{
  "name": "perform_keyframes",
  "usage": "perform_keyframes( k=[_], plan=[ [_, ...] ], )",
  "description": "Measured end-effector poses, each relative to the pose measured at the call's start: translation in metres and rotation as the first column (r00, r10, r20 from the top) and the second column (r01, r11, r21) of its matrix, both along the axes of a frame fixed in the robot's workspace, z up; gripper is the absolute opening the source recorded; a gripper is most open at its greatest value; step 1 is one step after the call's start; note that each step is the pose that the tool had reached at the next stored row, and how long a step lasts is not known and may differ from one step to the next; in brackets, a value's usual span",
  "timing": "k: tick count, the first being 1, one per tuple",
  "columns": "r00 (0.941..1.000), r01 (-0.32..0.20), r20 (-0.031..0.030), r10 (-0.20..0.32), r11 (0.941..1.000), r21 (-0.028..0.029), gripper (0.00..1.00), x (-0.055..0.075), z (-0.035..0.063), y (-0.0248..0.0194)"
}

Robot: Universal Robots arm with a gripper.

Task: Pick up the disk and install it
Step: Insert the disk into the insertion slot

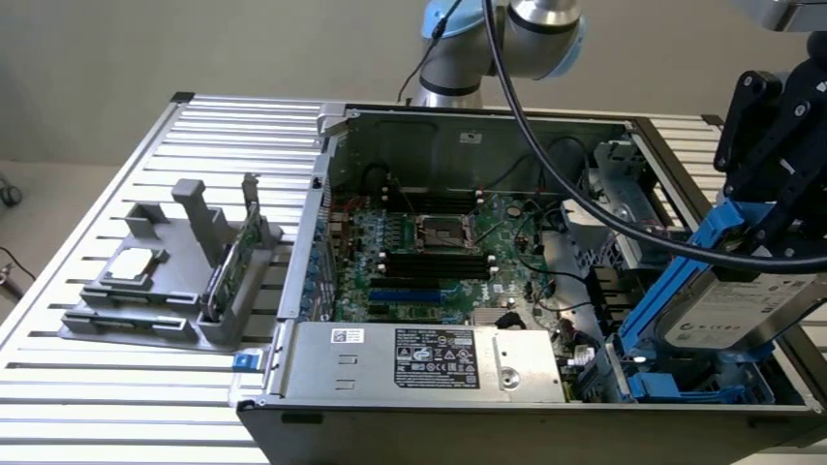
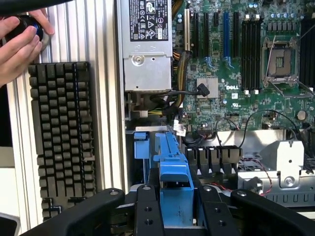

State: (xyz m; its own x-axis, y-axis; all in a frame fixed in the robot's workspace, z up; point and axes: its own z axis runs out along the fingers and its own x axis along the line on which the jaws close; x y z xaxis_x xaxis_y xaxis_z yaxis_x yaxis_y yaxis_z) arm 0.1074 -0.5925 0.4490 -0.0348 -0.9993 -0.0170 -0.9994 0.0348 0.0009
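Holding the disk (image 1: 739,312) in the gripper (image 1: 773,242) at the right edge of the exterior view, clenched on the upper end of the blue carrier frame (image 1: 679,276), not released. Carried clear of the table, above the lower right corner of the open computer case (image 1: 466,126). Tilted, long axis running from upper right down to lower left in that view, white label facing the camera, lower end pointing toward the blue-railed drive bay (image 1: 672,387) at the case's front corner. Near the bay but, by the look of it, not yet seated, with most of the drive body above the case wall. Bay lying straight beyond the gripper along the disk's own long axis; no second arm to weigh. In the wrist view, looking down the blue frame (image 2: 173,167) pinched between the two black fingers (image 2: 147,211), with more blue plastic of the bay just past its end and the motherboard (image 2: 246,73) and power supply (image 2: 146,44) further on. Judged roughly lined up with the bay; impossible to tell whether frame and rails touch. At the left of the exterior view, a grey fixture (image 1: 142,310) bearing a small silver chip (image 1: 136,263) and an upright green card (image 1: 232,262), well apart from the gripper. Beside the case in the wrist view, a black keyboard (image 2: 59,147) and a person's hand (image 2: 19,44) on a dark round object.
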Motion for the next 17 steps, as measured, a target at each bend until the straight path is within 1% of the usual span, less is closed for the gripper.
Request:
perform_keyframes(
  k=[5, 7, 9, 10, 12, 13, 15, 17],
  plan=[
    [1.0, -0.001, -0.0001, 0.001, 1.0, 0.0005, 0.33, 0.0, -0.0002, -0.0005],
    [1.0, -0.001, -0.0002, 0.001, 1.0, 0.0065, 0.33, 0.0, -0.0005, -0.0014],
    [1.0, -0.001, -0.0001, 0.001, 0.9999, 0.0149, 0.33, 0.0, -0.0016, -0.003],
    [1.0, -0.002, -0.0001, 0.002, 0.9998, 0.02, 0.33, 0.0, -0.0022, -0.0044],
    [1.0, -0.002, -0.0001, 0.002, 0.9996, 0.0276, 0.33, 0.0, -0.0027, -0.0074],
    [1.0, -0.002, 0.0, 0.002, 0.9995, 0.0304, 0.33, 0.0, -0.0028, -0.009],
    [1.0, -0.003, -0.0001, 0.003, 0.9994, 0.0342, 0.33, 0.0, -0.0029, -0.0123],
    [1.0, -0.004, 0.0, 0.004, 0.9993, 0.0377, 0.33, 0.0, -0.0034, -0.014]
  ],
)
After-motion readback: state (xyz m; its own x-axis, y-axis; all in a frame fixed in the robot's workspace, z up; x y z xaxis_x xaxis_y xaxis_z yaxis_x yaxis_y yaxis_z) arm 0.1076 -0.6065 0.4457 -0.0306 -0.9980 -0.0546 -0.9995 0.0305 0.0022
